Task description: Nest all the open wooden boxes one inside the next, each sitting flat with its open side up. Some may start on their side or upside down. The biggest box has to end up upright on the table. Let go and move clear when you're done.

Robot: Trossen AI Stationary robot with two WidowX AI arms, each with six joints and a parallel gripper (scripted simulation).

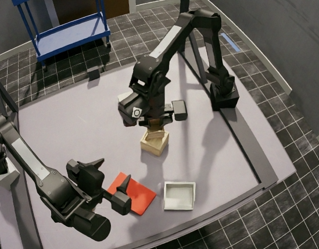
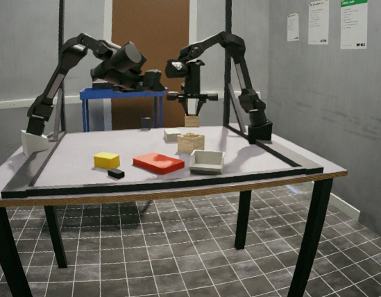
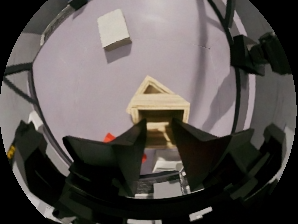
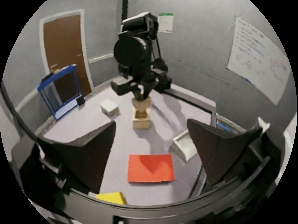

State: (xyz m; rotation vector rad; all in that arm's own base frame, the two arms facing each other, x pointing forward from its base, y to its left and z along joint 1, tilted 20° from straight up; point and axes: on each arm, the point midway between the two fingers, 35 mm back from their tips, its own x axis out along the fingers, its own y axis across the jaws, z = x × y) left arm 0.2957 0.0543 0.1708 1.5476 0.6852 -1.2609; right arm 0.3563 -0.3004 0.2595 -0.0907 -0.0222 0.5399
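My left gripper [image 1: 156, 123] is shut on a small wooden box [image 2: 191, 121] and holds it just above a medium open wooden box [image 1: 154, 142], which stands upright mid-table. In the left wrist view the small box [image 3: 158, 125] sits between the fingers, over the medium box [image 3: 158, 104]. A wider pale grey open box [image 1: 179, 195] stands upright near the front edge. A small white box [image 2: 171, 134] lies behind the medium box; its opening is not visible. My right gripper [image 1: 113, 171] is open and empty, raised over the front left of the table.
A flat red block [image 1: 133, 193] lies beside the grey box, partly under the right gripper. A yellow block [image 2: 106, 159] and a small black block [image 2: 116, 173] lie at the front. A black cube [image 1: 93, 73] sits at the far edge. A blue cart [image 1: 69, 32] stands behind.
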